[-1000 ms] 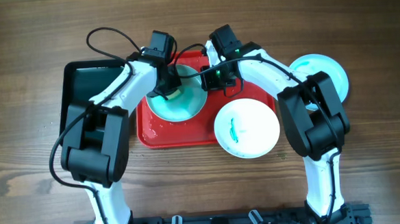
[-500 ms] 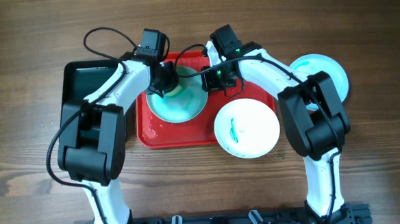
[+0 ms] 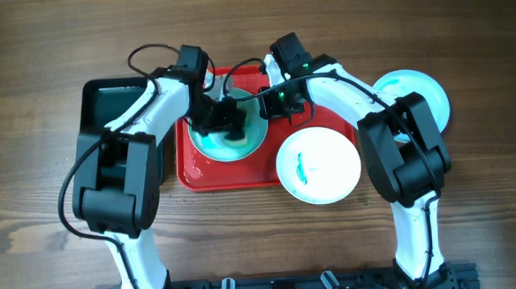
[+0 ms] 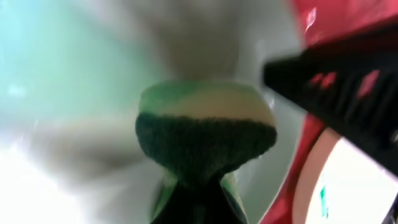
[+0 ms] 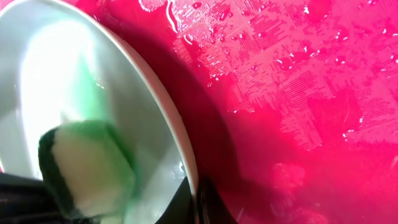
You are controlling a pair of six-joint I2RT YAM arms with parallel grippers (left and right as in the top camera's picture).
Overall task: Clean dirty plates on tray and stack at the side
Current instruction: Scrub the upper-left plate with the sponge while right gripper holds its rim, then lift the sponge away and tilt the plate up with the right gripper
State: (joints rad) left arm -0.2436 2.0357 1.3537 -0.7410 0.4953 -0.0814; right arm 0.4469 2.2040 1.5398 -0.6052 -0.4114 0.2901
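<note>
A teal plate [image 3: 214, 142] lies on the red tray [image 3: 193, 170]. My left gripper [image 3: 230, 126] is shut on a green and yellow sponge [image 4: 205, 140] and presses it onto the plate's surface. The sponge also shows in the right wrist view [image 5: 87, 165]. My right gripper [image 3: 269, 104] is shut on the plate's right rim [image 5: 180, 149], one finger on each side. A white plate [image 3: 318, 165] with a green smear overlaps the tray's right edge. Another teal plate [image 3: 419, 96] lies on the table at the far right.
A black bin [image 3: 106, 113] stands left of the tray. The tray's floor is wet [image 5: 292, 68]. Bare wooden table [image 3: 49, 217] surrounds everything.
My left gripper has moved the sponge to the right and toward the front across the teal plate. The right arm has held still on the rim.
</note>
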